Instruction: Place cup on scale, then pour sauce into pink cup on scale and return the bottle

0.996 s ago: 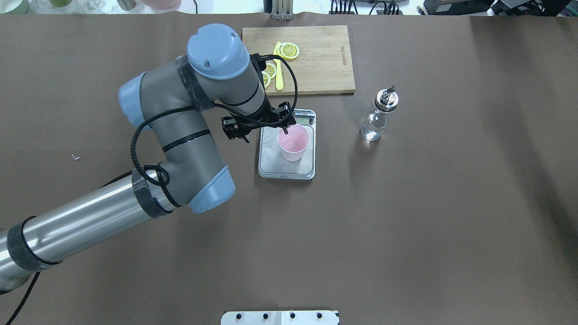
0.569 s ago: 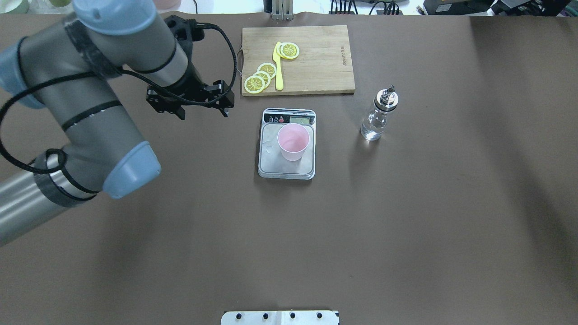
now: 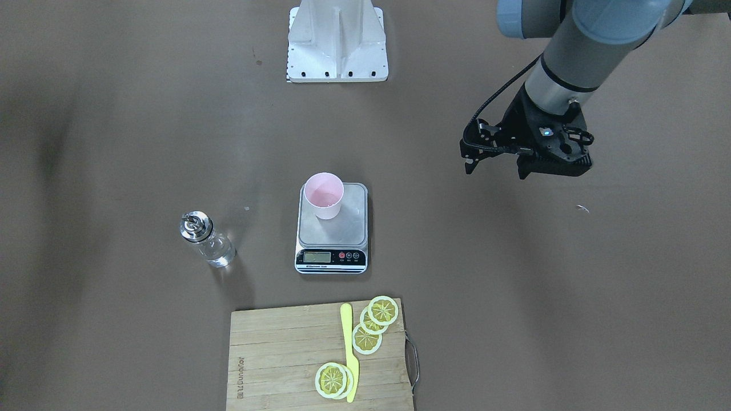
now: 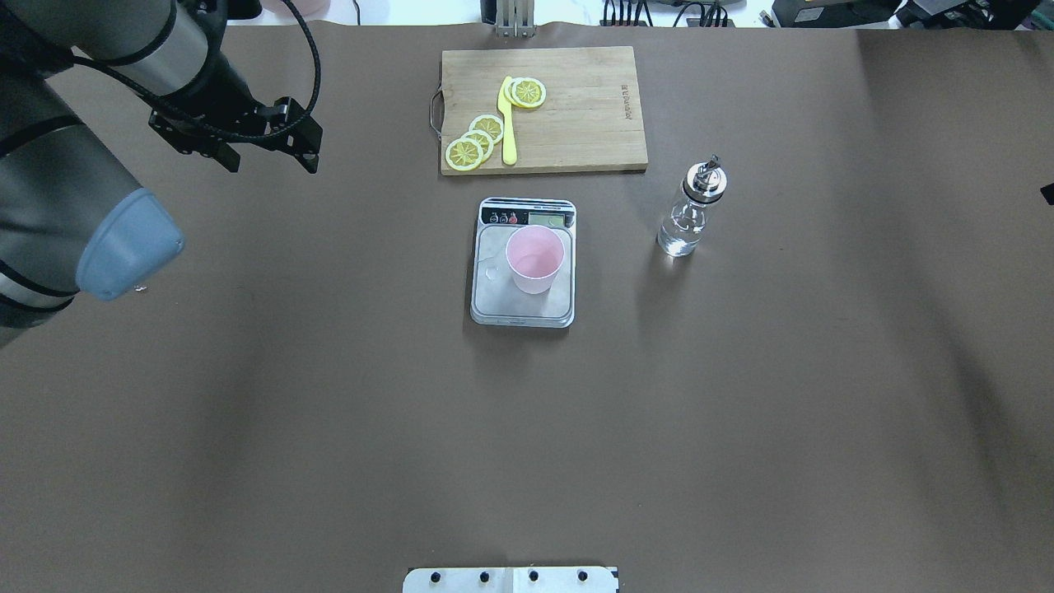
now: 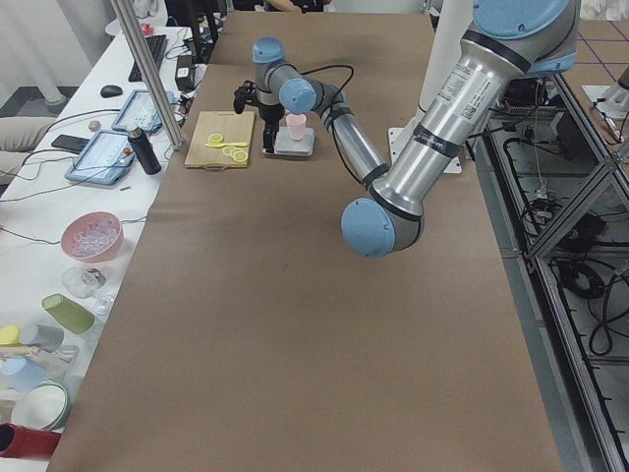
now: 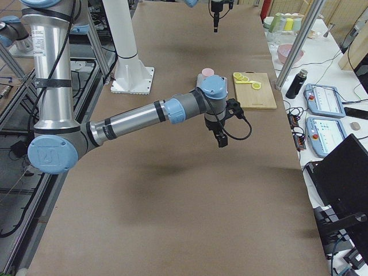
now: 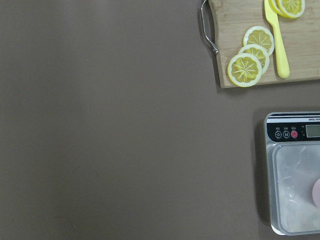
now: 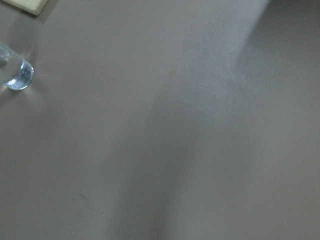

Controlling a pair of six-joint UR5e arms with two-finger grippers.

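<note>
While the small pale pink tapered cup (image 4: 535, 261) stands upright on the smooth silver-grey platform of the flat rectangular digital scale (image 4: 496, 306), its plain round rim well inside the platform's edges, you can see the left gripper (image 4: 273, 163) hanging over bare table toward the far left, well apart from both; its two black fingers (image 4: 312, 162) are spread wide with nothing between them. The small clear glass bottle (image 4: 690, 216) with the shiny metal pourer cap stands upright on the matte brown table cover (image 4: 741, 412), to the right of the scale and apart from it, and the clear, colourless sauce (image 4: 678, 236) shows through its glass body. The right gripper (image 6: 221, 140) shows plainly only from the table's end, pointing down over the brown cover, and you cannot tell from there whether its fingers are apart or together. Beyond the scale's black display strip lies the rectangular wooden cutting board (image 4: 585, 107) with a wire handle, carrying round yellow lemon slices (image 4: 478, 142) and a slim yellow knife (image 4: 508, 123)
</note>
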